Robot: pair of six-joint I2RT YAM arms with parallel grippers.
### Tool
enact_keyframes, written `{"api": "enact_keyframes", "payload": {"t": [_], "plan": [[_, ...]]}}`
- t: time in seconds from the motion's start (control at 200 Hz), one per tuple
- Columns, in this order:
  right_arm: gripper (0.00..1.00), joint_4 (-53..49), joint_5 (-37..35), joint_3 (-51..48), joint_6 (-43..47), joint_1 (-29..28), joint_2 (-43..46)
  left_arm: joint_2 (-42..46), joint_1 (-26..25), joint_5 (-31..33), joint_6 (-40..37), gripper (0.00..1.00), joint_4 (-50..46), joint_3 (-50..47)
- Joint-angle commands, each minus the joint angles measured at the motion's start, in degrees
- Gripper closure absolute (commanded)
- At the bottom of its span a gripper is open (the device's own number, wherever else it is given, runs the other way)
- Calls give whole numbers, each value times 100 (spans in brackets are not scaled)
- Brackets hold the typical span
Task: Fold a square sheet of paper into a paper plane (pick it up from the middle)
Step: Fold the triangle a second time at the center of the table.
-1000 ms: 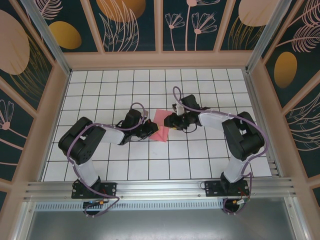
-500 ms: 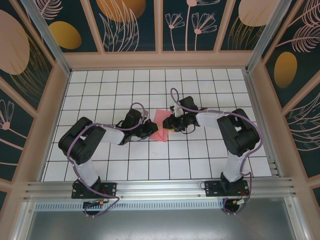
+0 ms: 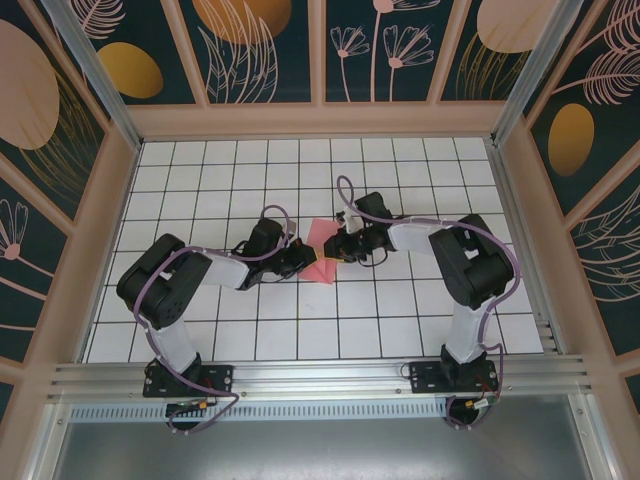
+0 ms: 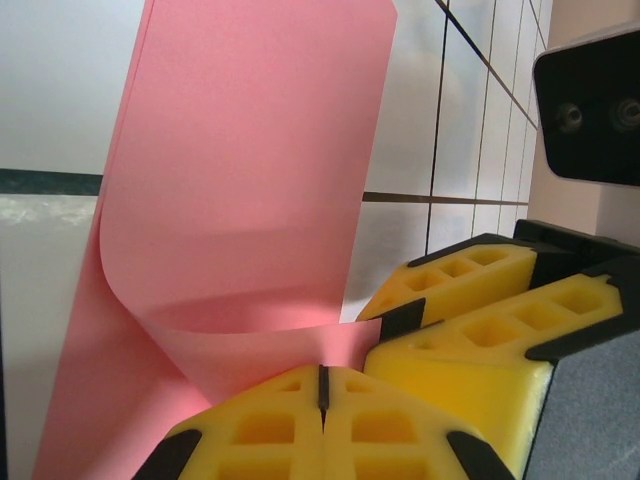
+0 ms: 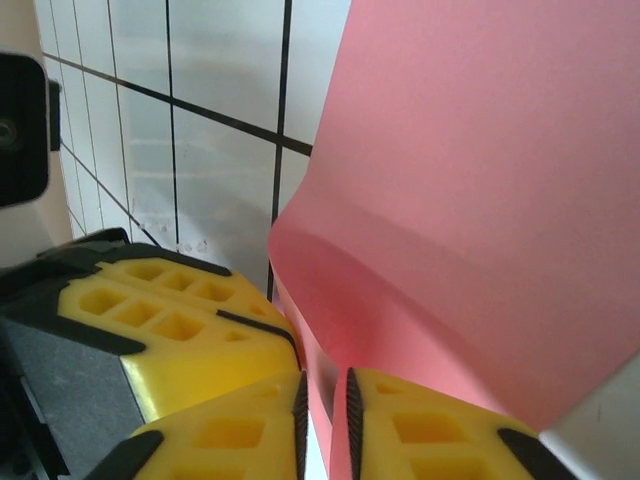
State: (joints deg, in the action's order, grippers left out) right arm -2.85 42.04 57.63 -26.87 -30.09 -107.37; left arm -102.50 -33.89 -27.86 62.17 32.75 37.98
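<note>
The square sheet of paper is pink and lies on the middle of the tiled table, bent into a curl between both grippers. My left gripper is shut on the sheet's near edge, its tips pressed together. My right gripper meets it from the right, and its yellow fingers sit right beside the left ones. In the right wrist view my right gripper is closing on the sheet's folded-over edge, with the left fingers alongside. The paper plane is not folded yet.
The white grid table is enclosed on three sides by wood-framed panels. An aluminium rail carrying both arm bases runs along the near edge. Purple cables loop over both forearms.
My right gripper has slid a little to the left, closing on the left gripper. The sheet looks much the same from above. The left arm has stayed put.
</note>
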Motion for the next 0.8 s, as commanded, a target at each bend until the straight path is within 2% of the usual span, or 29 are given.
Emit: {"api": "enact_keyframes", "payload": {"t": [0.0,0.295,0.405,0.53,0.791], "plan": [[82,11,-11,186,112,-24,-127,15,-34,-14,-123,95,-34,32],[92,-36,-238,120,134,-6,-86,10,-31,-140,-100,93,82,30],[92,-101,-442,48,170,51,-16,41,-34,-237,-70,89,206,22],[92,-123,-604,-30,183,99,50,-51,-37,-462,186,83,836,-88],[92,-155,-843,-107,191,119,155,-218,-32,-566,287,82,1029,-20]]}}
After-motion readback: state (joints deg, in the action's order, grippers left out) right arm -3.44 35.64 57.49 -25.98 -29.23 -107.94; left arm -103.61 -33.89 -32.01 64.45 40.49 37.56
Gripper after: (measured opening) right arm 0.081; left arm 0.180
